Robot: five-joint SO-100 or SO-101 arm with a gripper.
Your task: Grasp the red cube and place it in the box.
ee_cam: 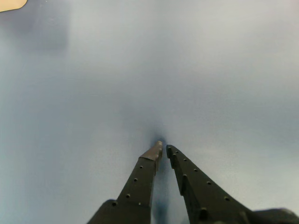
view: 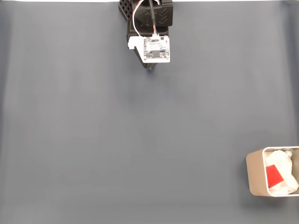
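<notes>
The small matte red cube point(view: 274, 175) already lies inside the beige-grey round-cornered box point(view: 254, 173), resting on the white wadding point(view: 283, 158) there, at the near right corner of the grey desk point(view: 140, 149) in the fixed view. The black two-finger claw point(ee_cam: 163, 150) sits well apart at the middle of the far edge, clenched on nothing, its tips almost touching just over the bare surface. By my judgement the placing is done and nothing remains but for the arm to rest.

light: even, soft, fixed view sharp | shadows: faint beside box point(view: 256, 175), dark smudge under gripper point(ee_cam: 164, 148) tips | glare: pale wash top right in wrist view | focus: wrist-view mat point(ee_cam: 224, 84) hazy
</notes>
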